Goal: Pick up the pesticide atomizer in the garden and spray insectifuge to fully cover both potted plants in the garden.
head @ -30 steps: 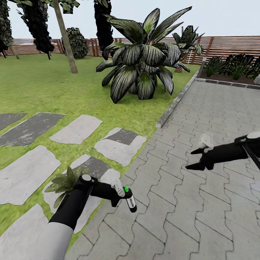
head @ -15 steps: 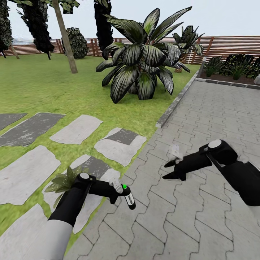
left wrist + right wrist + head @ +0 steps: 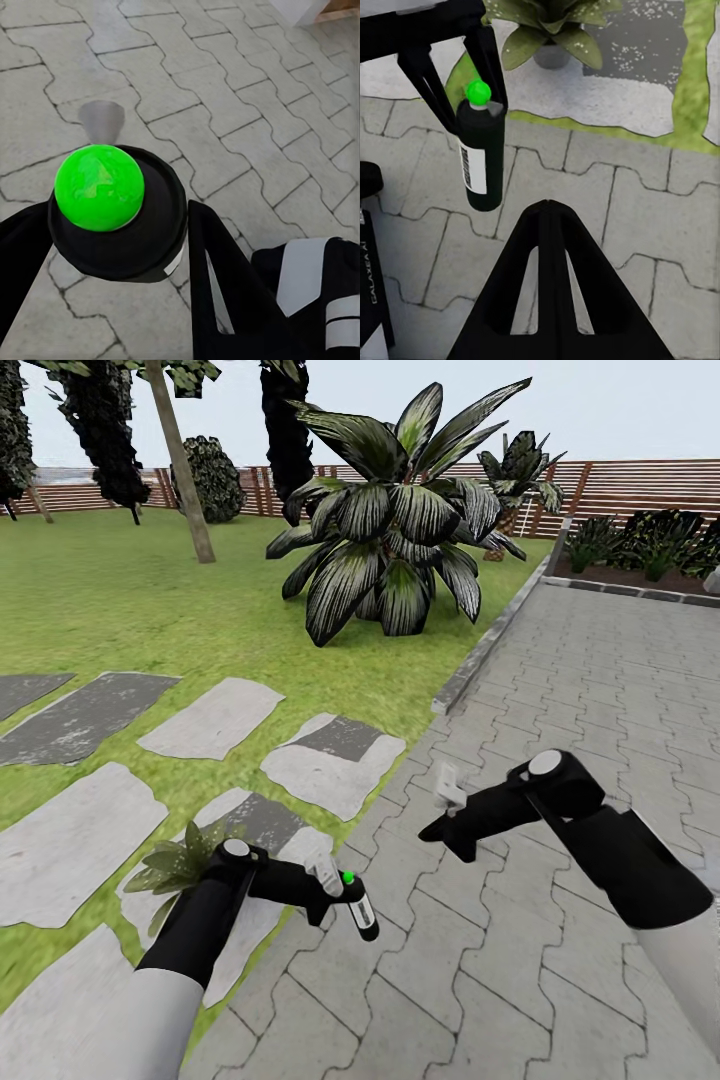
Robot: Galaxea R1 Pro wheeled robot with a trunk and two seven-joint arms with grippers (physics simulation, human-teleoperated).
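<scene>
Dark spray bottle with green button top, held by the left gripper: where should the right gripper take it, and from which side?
Probably the lower body of the dark spray bottle, around its white label. The left gripper clamps it near the neck, so that straight round section hangs free. Come in level from the paved side, first opening the right gripper, whose fingers look closed.

A large striped agave [image 3: 400, 530] stands on the lawn beside a palm trunk [image 3: 180, 460] and distant bushes [image 3: 213, 478].

Head view downward; wrist views close on atomizer [image 3: 480, 154].
</scene>
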